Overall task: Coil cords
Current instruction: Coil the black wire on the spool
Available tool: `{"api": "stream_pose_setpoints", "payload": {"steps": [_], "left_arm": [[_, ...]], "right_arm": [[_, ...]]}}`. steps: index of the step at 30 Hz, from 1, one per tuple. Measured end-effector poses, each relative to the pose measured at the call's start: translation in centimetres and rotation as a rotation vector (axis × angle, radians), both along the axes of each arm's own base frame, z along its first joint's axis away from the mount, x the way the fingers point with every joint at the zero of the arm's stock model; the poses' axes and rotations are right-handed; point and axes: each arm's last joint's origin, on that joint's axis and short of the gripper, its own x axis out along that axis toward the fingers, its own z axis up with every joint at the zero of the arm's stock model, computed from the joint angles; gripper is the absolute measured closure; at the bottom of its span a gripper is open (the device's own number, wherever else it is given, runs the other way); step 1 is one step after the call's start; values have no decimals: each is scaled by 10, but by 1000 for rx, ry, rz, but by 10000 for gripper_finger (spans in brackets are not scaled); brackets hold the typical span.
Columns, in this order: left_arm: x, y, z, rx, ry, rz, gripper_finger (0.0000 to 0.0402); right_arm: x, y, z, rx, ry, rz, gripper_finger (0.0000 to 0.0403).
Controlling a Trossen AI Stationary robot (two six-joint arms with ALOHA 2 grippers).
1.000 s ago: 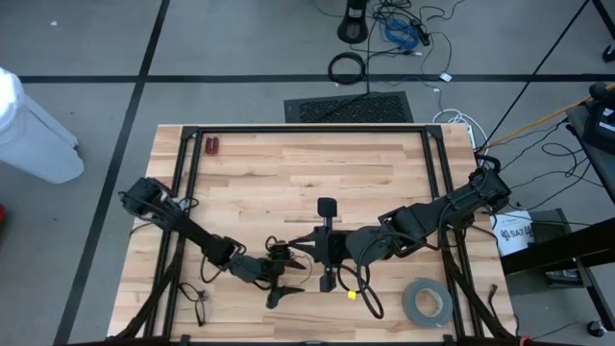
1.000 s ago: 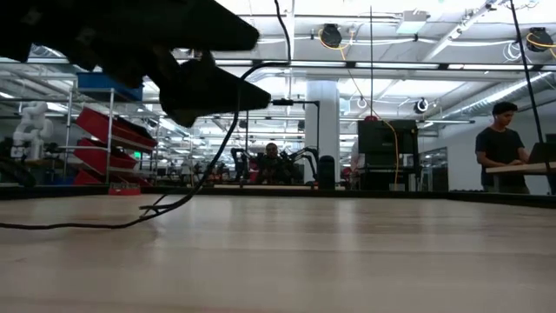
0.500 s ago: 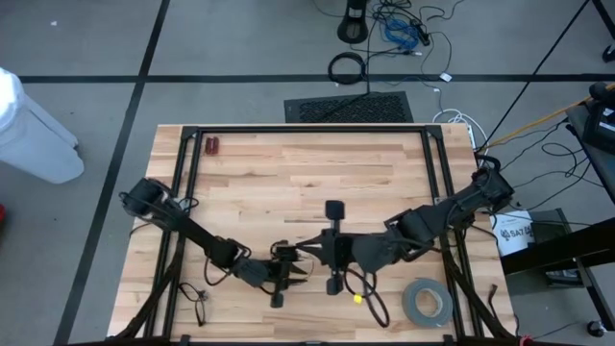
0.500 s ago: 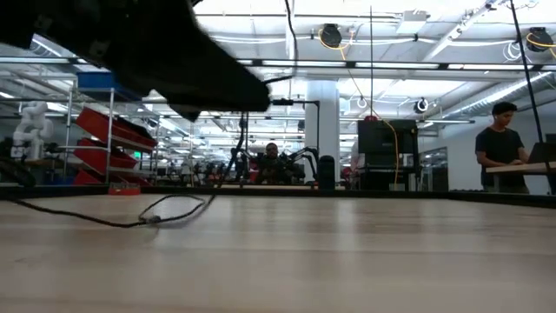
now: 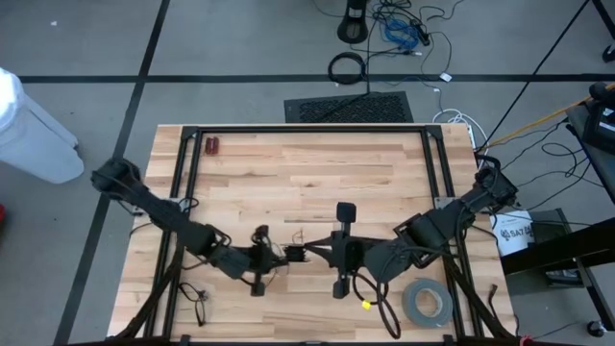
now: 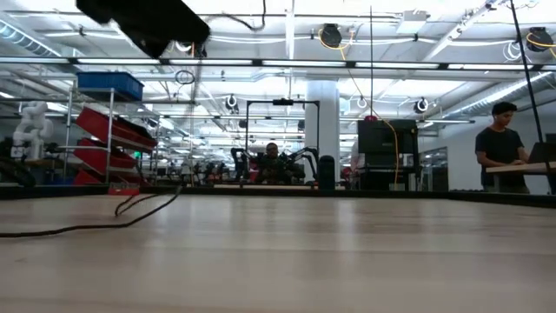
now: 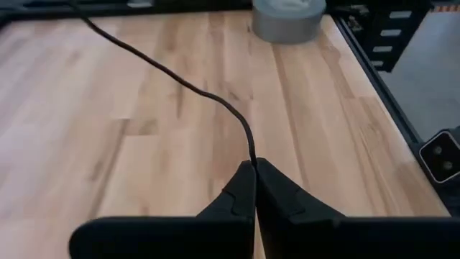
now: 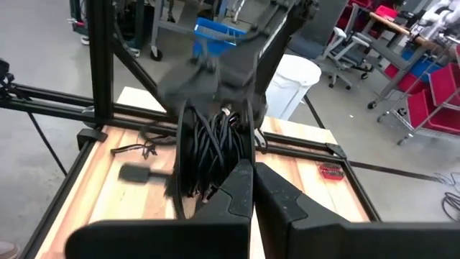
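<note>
The cord is thin and black. Part of it is wound into a bundle of loops (image 8: 208, 151) that hangs at my right gripper (image 8: 249, 167), which is shut on it above the table's middle near side (image 5: 312, 253). A loose strand (image 7: 172, 75) runs to my left gripper (image 7: 253, 164), also shut, which sits just left of the bundle (image 5: 281, 254). In the low view the strand (image 6: 148, 202) drops from the raised left gripper (image 6: 148, 22) to the tabletop and trails away. The cable with a yellow tag is my right arm's own and hangs from it. My left gripper pinches a single strand of the cord (image 7: 251, 155) between its two fingertips. The fingers slant downward, coming from the table's left. Beyond the tips the strand runs on slack, down to the tabletop. My right gripper is shut on the bundle of loops at one side of it (image 8: 237, 147), coming from the table's right. The fingers themselves hide the exact spot. The loops hang beside and below the fingertips, clear of the table.
A grey tape roll (image 5: 426, 301) lies at the near right corner. Small red pieces (image 5: 211, 146) sit at the far left. A thin black wiry item (image 5: 197, 298) lies near the front left edge. Black frame rails (image 5: 187, 192) run along the table's sides.
My left gripper has shut on the cord strand, then risen and drawn back toward the table's left, tipping up nearer level. The strand has been pulled up off the table behind it. My right gripper has shifted a little toward the table's right with the bundle.
</note>
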Motion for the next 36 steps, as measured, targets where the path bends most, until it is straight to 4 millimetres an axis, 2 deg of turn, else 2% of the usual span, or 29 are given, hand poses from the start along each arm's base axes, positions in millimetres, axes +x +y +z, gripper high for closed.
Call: {"api": "stream_pose_setpoints", "payload": {"steps": [11,15,20,28,36], "left_arm": [[-61,19,48,-23,10,85,399],[-83,20,64,-99,-23,42,399],[-105,13,78,-203,-34,-106,400],[-126,2,97,-197,-85,-203,400],[-142,7,105,-110,-58,-125,400]], "right_arm": [[0,0,-8,23,50,-18,403],[-2,-2,-11,10,72,-78,403],[-3,-4,-14,17,81,-120,403],[-6,-6,-22,29,137,-159,403],[-7,-5,-24,74,169,-128,403]]}}
